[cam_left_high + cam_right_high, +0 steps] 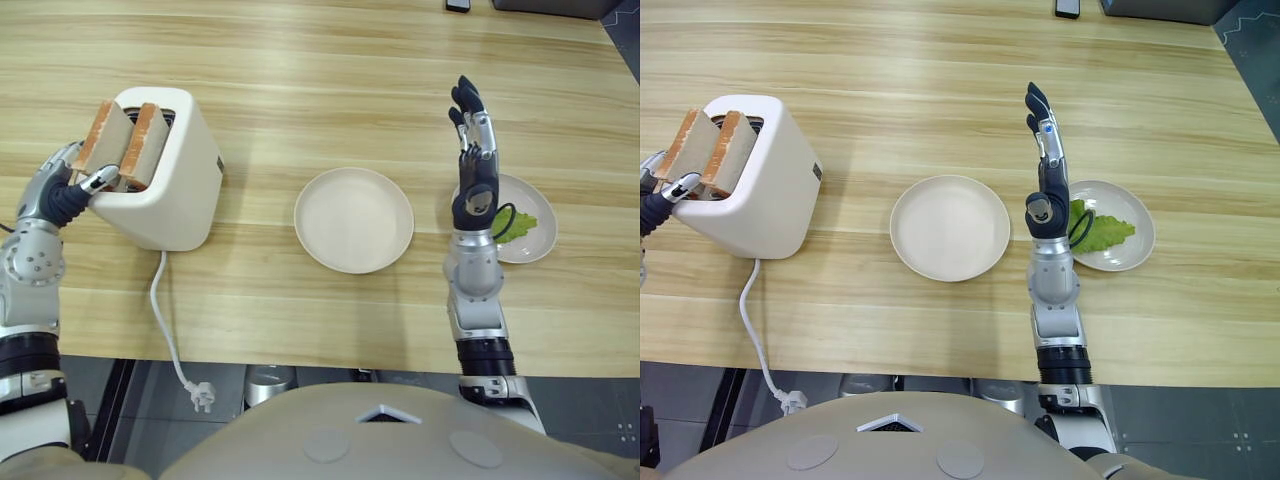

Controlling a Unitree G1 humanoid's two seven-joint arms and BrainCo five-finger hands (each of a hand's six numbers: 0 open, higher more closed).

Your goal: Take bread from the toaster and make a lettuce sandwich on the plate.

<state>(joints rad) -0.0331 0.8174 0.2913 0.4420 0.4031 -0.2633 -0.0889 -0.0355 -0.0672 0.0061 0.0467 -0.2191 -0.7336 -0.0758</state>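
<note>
A white toaster sits on the wooden table. It is at 9 o'clock from the big plate in the middle. Two pieces of bread stick up out of the top, the left slice and the right slice. Both lean a little toward 11 o'clock.

The left hand is at the toaster's 9 o'clock side, right up against it and just under the left slice. I cannot tell if it is pinching the bread or only touching it.

The big plate has no food on it. At 3 o'clock from it is a small plate with a green lettuce leaf lying flat on it.

The right hand is over the small plate's 9 o'clock edge. It is stretched out straight, pointing to 12 o'clock, and it holds nothing.

A white cord runs from the toaster toward 6 o'clock, and its plug hangs past the table edge
</note>
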